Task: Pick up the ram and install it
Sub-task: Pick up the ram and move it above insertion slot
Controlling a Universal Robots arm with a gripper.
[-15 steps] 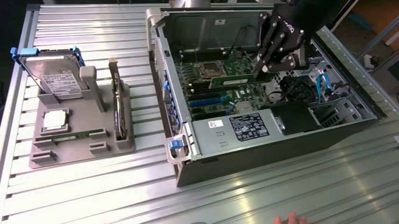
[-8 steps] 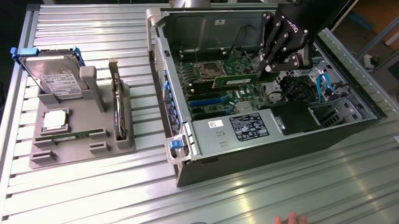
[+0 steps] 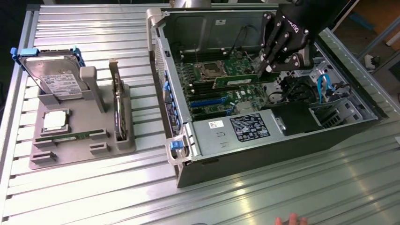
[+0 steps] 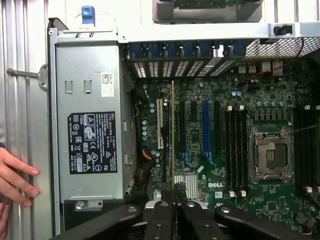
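Ram (image 3: 237, 80), 1 pc: clamped in gripper (image 3: 266, 71), over mobo (image 3: 247, 96) inside open PC case (image 3: 262, 150), ext. view 4 o'clock of CPU socket (image 3: 209, 69).

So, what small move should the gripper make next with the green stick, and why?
Probably shift the long thin green ram stick sideways toward the black memory slots: held in the black gripper, its edge appears lined over the expansion slots.

The table (image 3: 250, 197) is made of ribbed, shiny metal. The case (image 3: 281, 151) is finished in matt dark metal, the power supply (image 4: 80, 65) in dull grey metal. The tray (image 3: 75, 154) is moulded in matt grey plastic. The ram (image 3: 236, 81) is seen as green circuit board.
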